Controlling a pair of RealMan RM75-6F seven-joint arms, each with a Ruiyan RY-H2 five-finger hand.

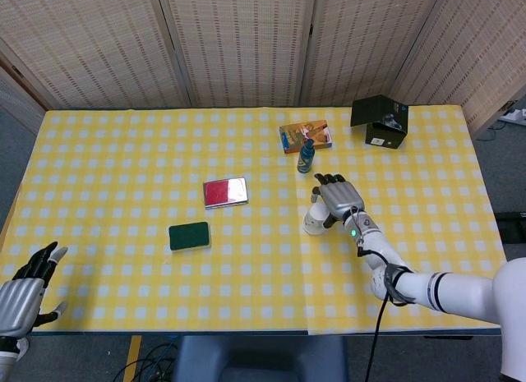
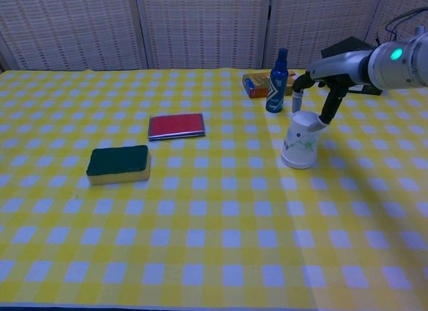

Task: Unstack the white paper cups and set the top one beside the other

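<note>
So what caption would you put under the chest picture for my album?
The robot's right hand reaches down onto stacked white paper cups on a yellow checked table.

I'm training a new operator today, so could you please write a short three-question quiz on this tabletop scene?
1. True or false: the white paper cups stand mouth-down.
2. Which lies nearest the green sponge: A) red case, B) blue spray bottle, C) black box?
3. Fill in: the right hand is at the cups, while the left hand is ____ at the table's near edge.

Key: 1 true. 2 A. 3 open.
</note>
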